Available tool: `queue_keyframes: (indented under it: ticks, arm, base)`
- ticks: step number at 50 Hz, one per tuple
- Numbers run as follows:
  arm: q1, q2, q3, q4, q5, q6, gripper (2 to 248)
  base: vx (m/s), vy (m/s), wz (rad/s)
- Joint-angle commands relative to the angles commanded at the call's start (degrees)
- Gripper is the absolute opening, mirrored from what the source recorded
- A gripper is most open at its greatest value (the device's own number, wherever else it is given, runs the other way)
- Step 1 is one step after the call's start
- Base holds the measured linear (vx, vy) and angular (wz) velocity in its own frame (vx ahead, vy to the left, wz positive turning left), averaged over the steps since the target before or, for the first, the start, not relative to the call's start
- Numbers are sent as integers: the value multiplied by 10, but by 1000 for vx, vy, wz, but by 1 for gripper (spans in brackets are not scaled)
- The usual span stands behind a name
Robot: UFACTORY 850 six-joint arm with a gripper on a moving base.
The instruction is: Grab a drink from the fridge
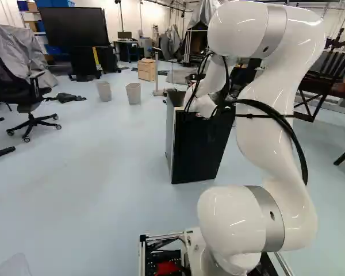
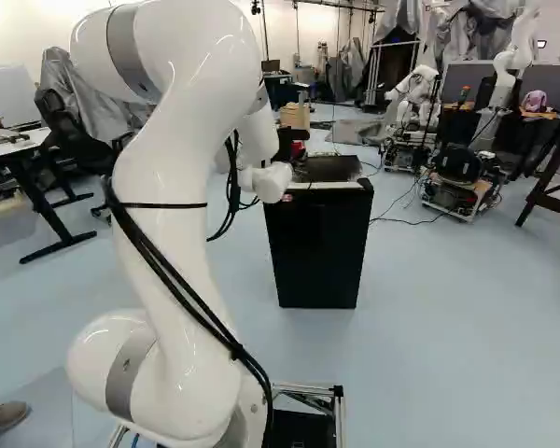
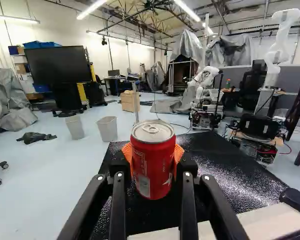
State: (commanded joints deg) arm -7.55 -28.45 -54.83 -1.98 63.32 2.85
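In the right base view my gripper (image 2: 287, 142) is a small dark shape over the fridge (image 2: 318, 247), partly hidden by the white wrist. Seen from the wrist, the gripper (image 3: 152, 159) is shut on an upright red drink can (image 3: 153, 162), an orange pad against each side. The can's silver lid faces up, its tab unopened. Beneath it lies the fridge's speckled black top (image 3: 220, 175); whether the can touches that top I cannot tell. The black fridge (image 1: 198, 149) stands ahead of the base in the left base view, and the arm hides part of it.
Beyond the fridge stand two grey bins (image 3: 108, 128), a wooden box (image 3: 129, 101) and a large screen (image 3: 58, 64). Another robot (image 2: 417, 98) is farther back, beside a further one (image 2: 509, 70). An office chair (image 1: 26, 95) stands at the left of the left base view.
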Motion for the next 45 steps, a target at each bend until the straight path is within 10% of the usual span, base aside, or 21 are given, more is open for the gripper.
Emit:
queue_keyframes:
  ticks: [45]
  arm:
    - [14,84,94,4,-25,-5,97]
  base:
    - [0,0,0]
